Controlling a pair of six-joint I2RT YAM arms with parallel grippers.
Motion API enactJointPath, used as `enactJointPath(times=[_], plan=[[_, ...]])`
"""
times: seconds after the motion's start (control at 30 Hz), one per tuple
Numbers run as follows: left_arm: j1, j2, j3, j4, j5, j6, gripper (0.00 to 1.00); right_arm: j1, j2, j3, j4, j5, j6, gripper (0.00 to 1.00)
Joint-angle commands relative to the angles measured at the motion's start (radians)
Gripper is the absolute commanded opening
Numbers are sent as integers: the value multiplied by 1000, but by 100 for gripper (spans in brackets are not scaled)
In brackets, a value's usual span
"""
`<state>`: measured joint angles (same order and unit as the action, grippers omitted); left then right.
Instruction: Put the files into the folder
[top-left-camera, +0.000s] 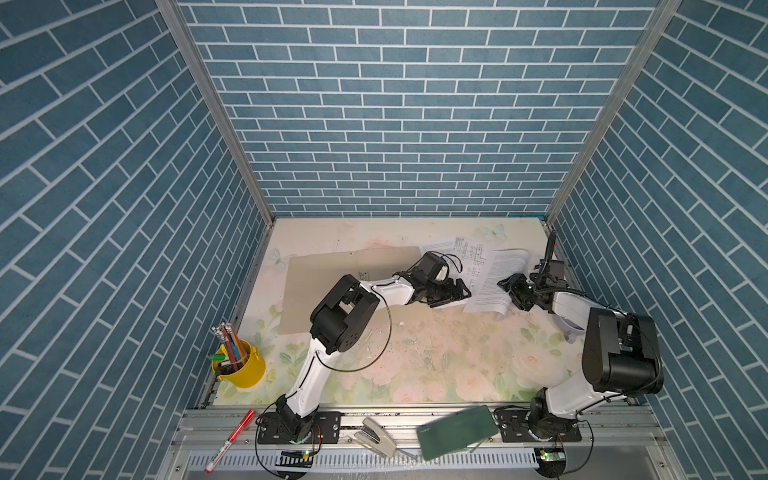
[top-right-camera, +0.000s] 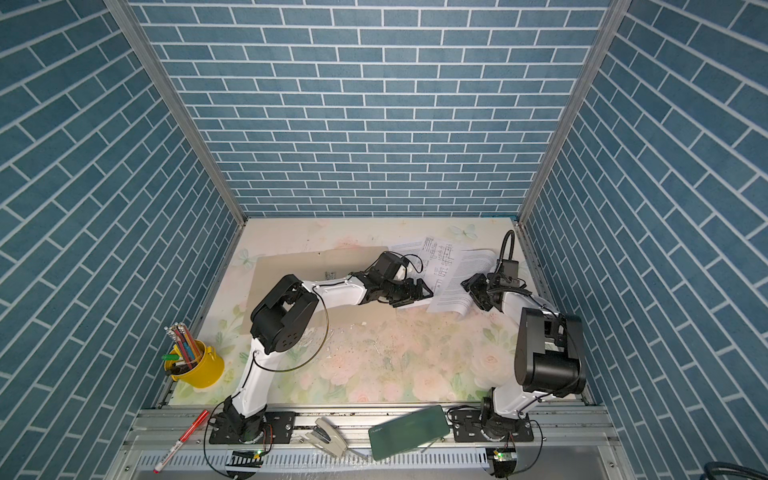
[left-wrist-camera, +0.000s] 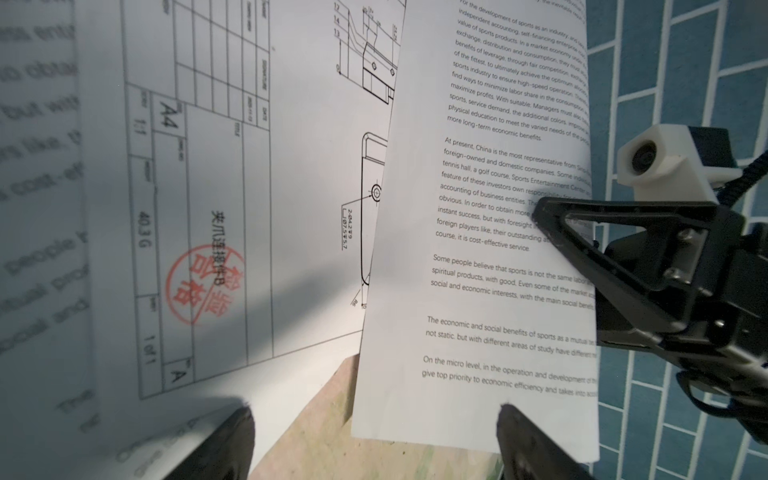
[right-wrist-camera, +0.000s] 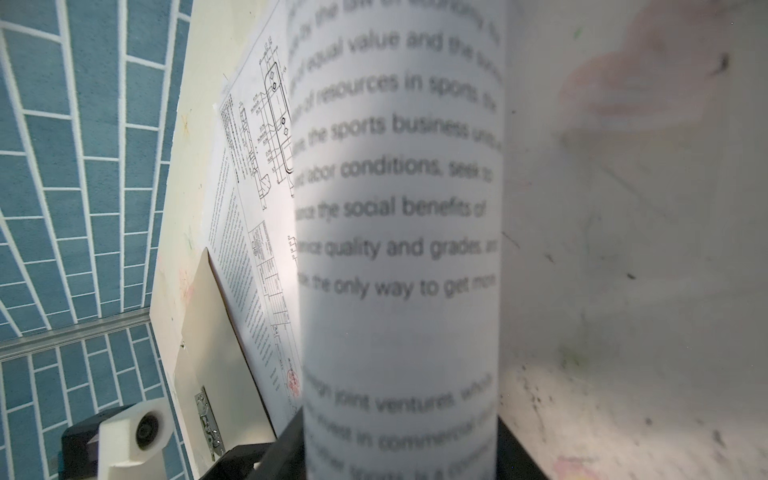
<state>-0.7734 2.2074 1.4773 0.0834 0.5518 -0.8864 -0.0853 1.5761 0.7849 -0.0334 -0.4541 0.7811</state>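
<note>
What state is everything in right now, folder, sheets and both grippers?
folder: open, lying flat.
diagram sheet: flat, partly under the curled text sheet.
curled text sheet: one edge curled up, gripped.
other text sheet: flat, overlapping the diagram sheet.
left gripper: open, holding nothing.
right gripper: closed on the curled text sheet.

Matt white paper files (top-left-camera: 490, 282), matt tan card folder (top-left-camera: 332, 266) with shiny metal clip (right-wrist-camera: 206, 419), glossy yellow pencil pot (top-left-camera: 245, 370), glossy dark green case (top-left-camera: 457, 432)

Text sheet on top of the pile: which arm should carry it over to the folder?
Right. The right gripper appears to hold the text sheet bowed between its jaws; the left gripper is open, empty, nearer the folder.
</note>
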Motion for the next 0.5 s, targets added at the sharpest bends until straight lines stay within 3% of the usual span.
enactJointPath(times=[0.0, 0.2, 0.27, 0.47], plan=[[-19, -36, -45, 70, 23, -82, 92, 1, -30, -24, -23, -1, 15, 55], [-35, -56, -148, 235, 55, -197, 93, 1, -34, -26, -24, 3, 16, 55], [-45, -92, -181, 230, 22, -142, 93, 2, -29, -24, -22, -5, 18, 55], [-98, -189, -159, -32, -113, 145, 97, 2, -28, -27, -29, -3, 15, 55]])
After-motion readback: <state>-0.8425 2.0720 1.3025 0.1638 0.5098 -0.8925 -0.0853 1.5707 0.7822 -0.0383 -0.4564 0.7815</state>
